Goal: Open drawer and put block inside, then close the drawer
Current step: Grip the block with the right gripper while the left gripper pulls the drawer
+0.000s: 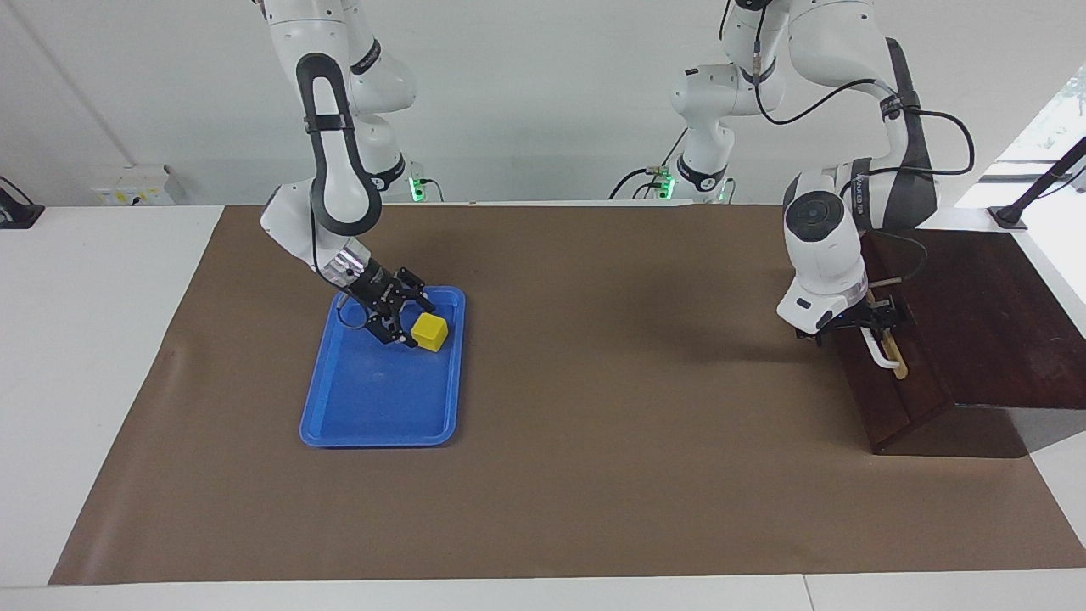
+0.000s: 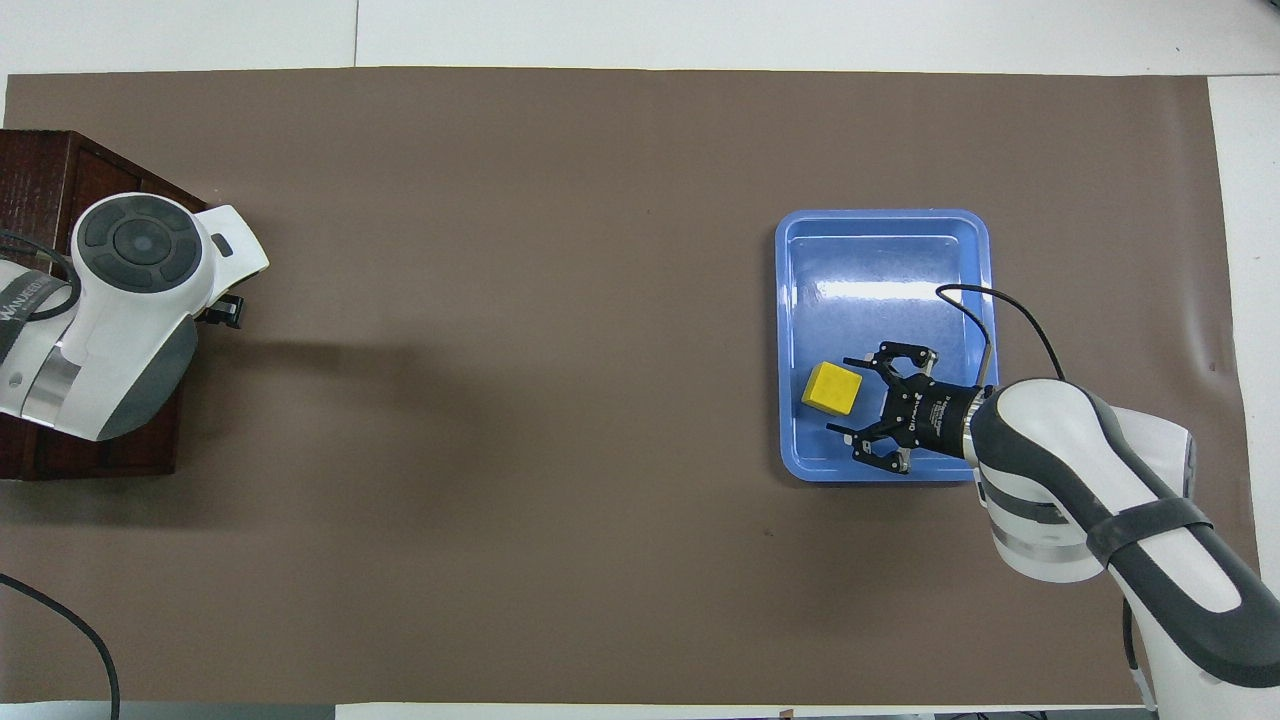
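the block (image 2: 832, 388) is seen at centre right of the overhead view, in the blue tray (image 2: 884, 232), just ahead of the part-open, empty right gripper (image 2: 846, 401).

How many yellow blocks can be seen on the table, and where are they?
1. The yellow block lies in the blue tray, in the part nearer the robots, beside the right pincer. No other block shows.
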`<state>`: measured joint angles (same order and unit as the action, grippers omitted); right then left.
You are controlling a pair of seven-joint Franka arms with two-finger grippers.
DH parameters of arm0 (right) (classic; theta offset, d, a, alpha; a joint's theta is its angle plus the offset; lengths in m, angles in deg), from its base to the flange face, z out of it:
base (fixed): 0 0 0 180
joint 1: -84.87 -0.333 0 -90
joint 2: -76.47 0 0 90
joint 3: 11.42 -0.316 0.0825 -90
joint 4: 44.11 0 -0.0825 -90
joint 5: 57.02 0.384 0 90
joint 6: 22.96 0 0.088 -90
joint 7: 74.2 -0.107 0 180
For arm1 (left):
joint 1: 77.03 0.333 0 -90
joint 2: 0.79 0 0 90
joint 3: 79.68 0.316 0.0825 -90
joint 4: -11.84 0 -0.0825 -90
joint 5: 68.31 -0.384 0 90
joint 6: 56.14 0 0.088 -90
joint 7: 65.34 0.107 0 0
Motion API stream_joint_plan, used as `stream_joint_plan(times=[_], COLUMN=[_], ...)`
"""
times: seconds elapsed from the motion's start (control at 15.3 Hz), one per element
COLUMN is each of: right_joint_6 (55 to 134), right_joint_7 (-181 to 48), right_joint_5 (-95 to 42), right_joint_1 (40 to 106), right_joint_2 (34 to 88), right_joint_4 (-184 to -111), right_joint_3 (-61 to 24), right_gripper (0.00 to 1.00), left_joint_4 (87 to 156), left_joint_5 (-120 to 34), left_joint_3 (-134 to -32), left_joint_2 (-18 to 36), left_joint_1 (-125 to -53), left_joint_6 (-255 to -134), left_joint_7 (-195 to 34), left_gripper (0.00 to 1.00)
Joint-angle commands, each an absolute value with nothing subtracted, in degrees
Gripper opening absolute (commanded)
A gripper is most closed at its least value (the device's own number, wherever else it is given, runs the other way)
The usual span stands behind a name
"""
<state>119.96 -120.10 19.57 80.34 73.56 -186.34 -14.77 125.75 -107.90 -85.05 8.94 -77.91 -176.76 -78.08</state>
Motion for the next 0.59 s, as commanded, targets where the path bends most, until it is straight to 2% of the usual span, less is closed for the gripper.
stream_joint_plan(times=[0.0,0.07,0.13,0.52], right_joint_6=[120.48,120.39,120.31,119.87], right_joint_7=[-117.53,-117.53,-117.71,-118.50], right_joint_5=[21.82,21.82,21.82,20.51], right_joint_1=[80.74,80.74,80.65,80.04], right_joint_2=[72.95,72.87,72.87,72.42], right_joint_4=[-185.61,-185.00,-184.38,-180.69], right_joint_3=[-15.02,-15.02,-15.02,-15.02], right_gripper=[0.28,0.10,0.00,0.00], left_joint_4=[126.54,126.63,126.71,127.68], left_joint_5=[-109.53,-109.62,-109.71,-110.41], left_joint_3=[-85.22,-85.22,-85.22,-85.31], left_joint_2=[9.23,9.23,9.23,10.02], left_joint_1=[-77.29,-77.29,-77.29,-77.38], left_joint_6=[-178.49,-178.57,-178.58,-179.54], left_joint_7=[-80.54,-80.54,-80.46,-80.46], left_gripper=[1.00,1.00,1.00,1.00])
